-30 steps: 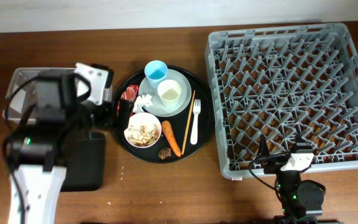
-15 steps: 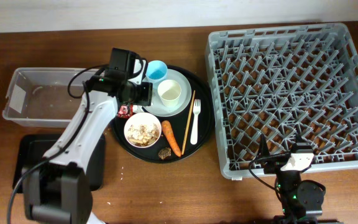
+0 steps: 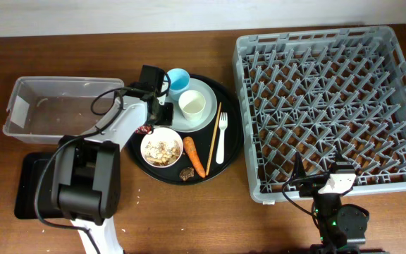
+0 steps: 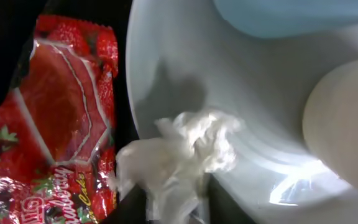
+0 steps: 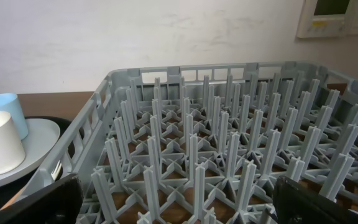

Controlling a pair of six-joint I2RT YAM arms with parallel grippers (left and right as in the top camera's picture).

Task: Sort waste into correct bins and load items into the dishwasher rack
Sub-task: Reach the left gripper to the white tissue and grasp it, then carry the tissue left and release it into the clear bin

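Left gripper [image 3: 158, 115] jaws narrow, pinching tissue [image 4: 182, 152] beside wrapper [image 4: 55, 124], right gripper [image 5: 178, 196] jaws wide, facing rack [image 5: 229, 143].

The red crumpled wrapper [image 4: 55, 124] bears script lettering toward seven o'clock, apparently "Strawberry Cake". The white label [image 3: 20, 110] on the clear tub [image 3: 55, 82] is unreadable.

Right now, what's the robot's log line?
left gripper: at tissue, grip unclear | right gripper: open, by rack | rack: empty

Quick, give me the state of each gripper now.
Left gripper: closed on the white tissue.
Right gripper: open, holding nothing.
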